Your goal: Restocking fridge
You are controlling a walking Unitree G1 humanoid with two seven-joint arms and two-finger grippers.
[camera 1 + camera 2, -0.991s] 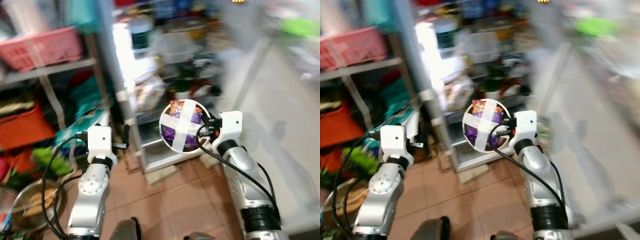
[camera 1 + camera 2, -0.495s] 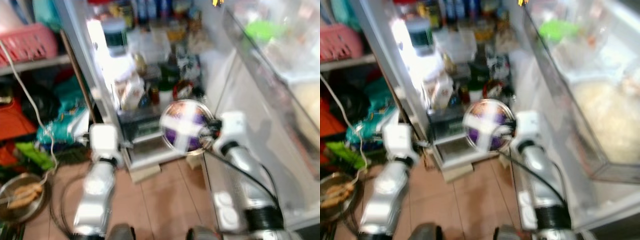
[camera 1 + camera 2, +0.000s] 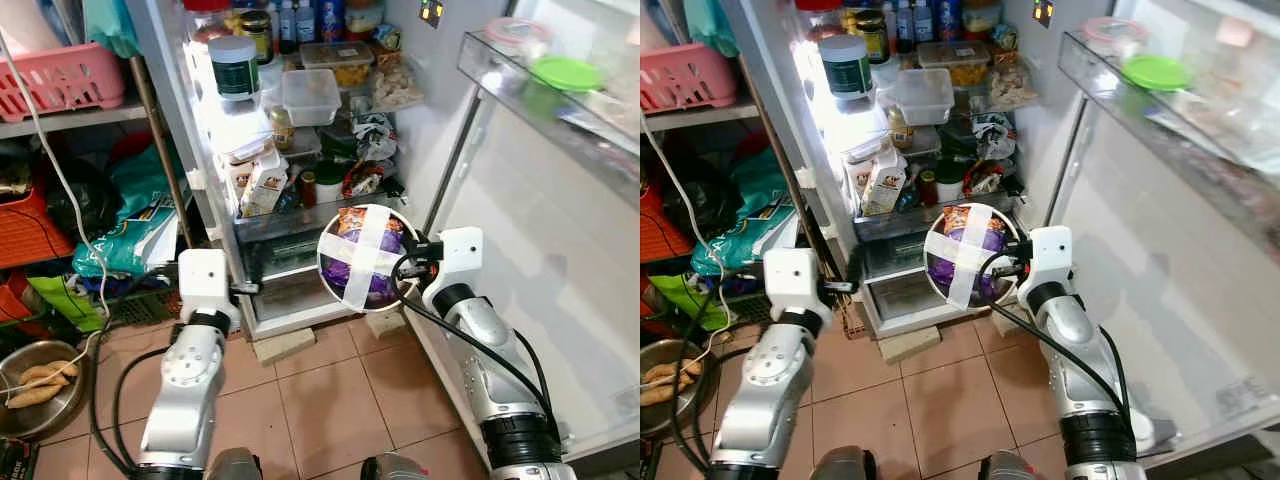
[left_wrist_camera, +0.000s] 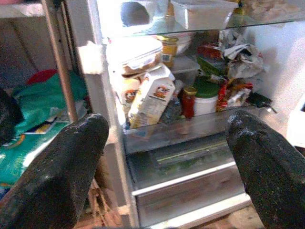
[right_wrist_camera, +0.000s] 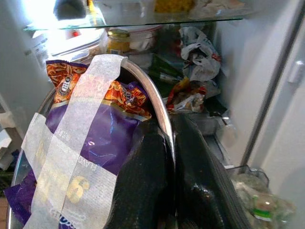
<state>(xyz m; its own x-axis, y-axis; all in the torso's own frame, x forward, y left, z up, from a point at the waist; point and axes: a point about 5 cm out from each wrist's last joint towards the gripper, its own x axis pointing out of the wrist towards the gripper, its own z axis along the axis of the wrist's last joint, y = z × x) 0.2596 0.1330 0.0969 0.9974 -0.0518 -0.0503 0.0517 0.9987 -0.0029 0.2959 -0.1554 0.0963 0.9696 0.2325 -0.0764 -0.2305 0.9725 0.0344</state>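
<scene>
Steel bowl [image 3: 365, 257] of taped purple snack bags, rim pinched by right gripper [image 5: 167, 143], held before the open fridge [image 3: 300, 120] | left gripper [image 4: 167, 157] spread, empty | step: carrying in | next: find free shelf space

Purple-and-orange snack bag [image 3: 362, 262] crossed by 2 white tape strips; pink basket [image 3: 62, 78]; green lid [image 3: 566, 72]; terracotta floor tiles [image 3: 330, 400].

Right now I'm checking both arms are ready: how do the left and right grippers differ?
The left gripper is open and empty; the right gripper is shut on the rim of the metal bowl that holds a taped purple snack bag. Both point at the open fridge.
</scene>
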